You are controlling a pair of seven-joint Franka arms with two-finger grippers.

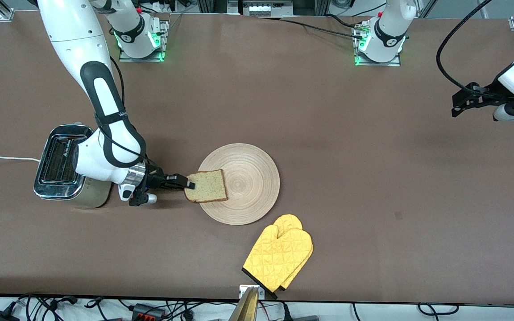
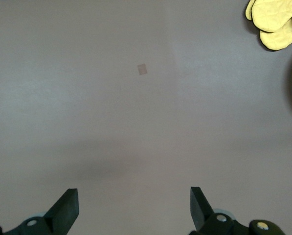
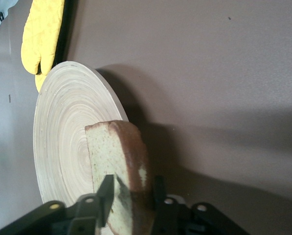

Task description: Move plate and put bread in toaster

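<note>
Bread [image 1: 206, 186] is sitting with one edge between the right gripper's [image 1: 188, 183] closing fingers, not yet clamped, over the rim of the wooden plate [image 1: 250, 183] near the worktop's middle. Judging by this, the pick-up is happening; the toaster [image 1: 60, 166], toward the right arm's end, is waiting empty. Left gripper [image 2: 134, 209] is hanging spread apart, idle, over bare worktop near the edge at the left arm's end. Counting: one slice, one plate, one toaster, two yellow oven mitts [image 1: 279, 256] stacked near the front edge.
</note>
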